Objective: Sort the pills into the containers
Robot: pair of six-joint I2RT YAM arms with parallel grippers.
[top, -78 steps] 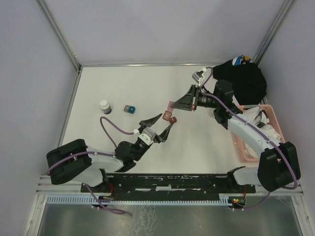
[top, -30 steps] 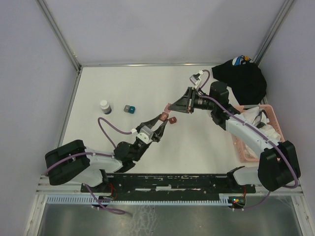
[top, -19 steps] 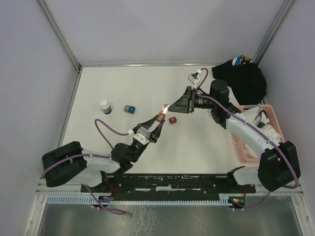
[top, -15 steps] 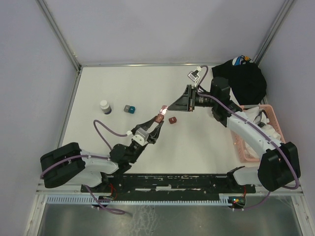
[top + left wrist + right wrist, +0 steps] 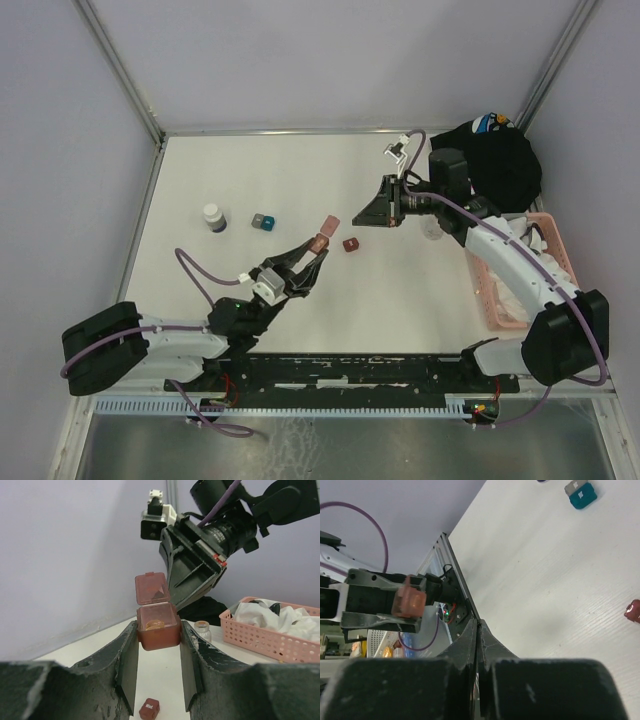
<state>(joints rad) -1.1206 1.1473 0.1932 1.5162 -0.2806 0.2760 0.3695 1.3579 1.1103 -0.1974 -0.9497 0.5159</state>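
Note:
My left gripper (image 5: 314,252) is shut on a dark-red square container (image 5: 320,240), held above the table with its lid (image 5: 151,587) standing open. In the left wrist view the container (image 5: 158,628) sits between both fingers, and an orange pill (image 5: 156,624) lies inside. My right gripper (image 5: 357,218) is shut on nothing, a short way right of the held container; its tip (image 5: 477,626) shows pressed together. A second dark-red container (image 5: 350,244), closed, lies on the table below. A small clear vial (image 5: 202,629) stands near the basket.
A pink slatted basket (image 5: 487,285) with white items sits at the right edge, with a black cloth (image 5: 497,160) behind it. A white-capped bottle (image 5: 213,216) and a teal box (image 5: 263,221) stand at the left.
The right gripper touched the held container's lid, opened briefly, then shut close by. The left gripper closed on the container, then moved a little to the left.

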